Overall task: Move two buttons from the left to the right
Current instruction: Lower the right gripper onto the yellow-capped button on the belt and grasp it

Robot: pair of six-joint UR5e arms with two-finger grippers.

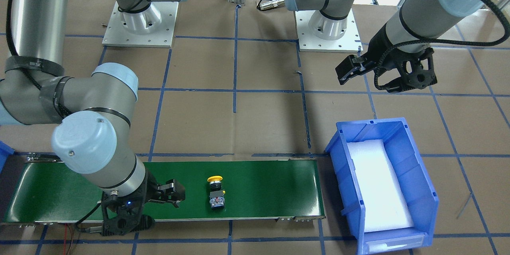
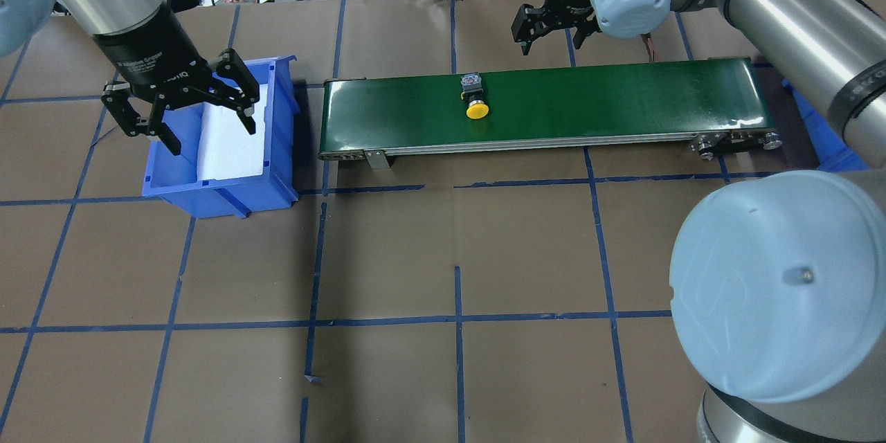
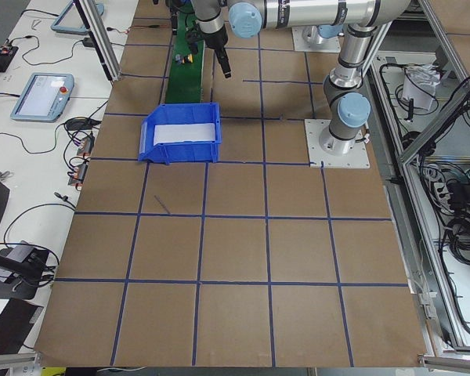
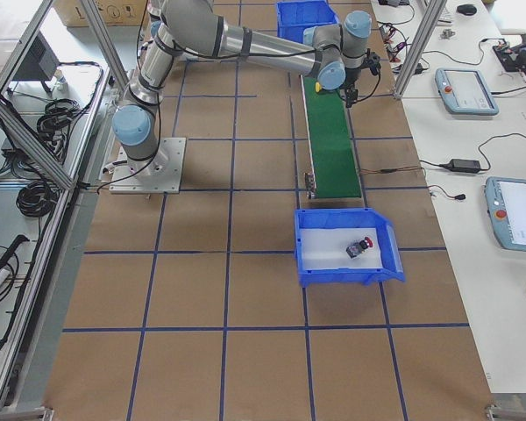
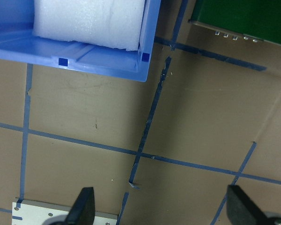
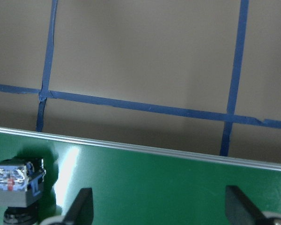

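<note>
Brown paper crossed by blue tape lines covers the desk (image 1: 259,119) in the front-facing view. The right fingers (image 1: 174,194) hang spread over the long green conveyor belt (image 1: 271,191). The yellow-capped push-button switch with a black-and-grey block body (image 1: 216,194) lies on its side on the belt just off their tips. The left fingers (image 1: 346,71), also spread, hover apart from the blue plastic bin (image 1: 428,191) lined with white foam (image 1: 374,183).

Overhead, the left fingers (image 2: 242,93) show over that bin's rim. White lettering on the black body behind them reads "Gripper"; the rest is too small.

From the exterior left, the yellow-capped switch (image 3: 186,59) is a mere speck.

From the exterior right, a red-capped push-button switch with a dark body (image 4: 359,248) lies on foam in a second blue plastic bin (image 4: 394,263), well apart from both pairs of fingers.

Left wrist: spread black fingertips (image 5: 83,211), cut off at the bottom edge, empty.

Right wrist: the yellow-capped switch's block (image 6: 16,180) sits just beside one spread fingertip (image 6: 82,208), its cap cut off.
</note>
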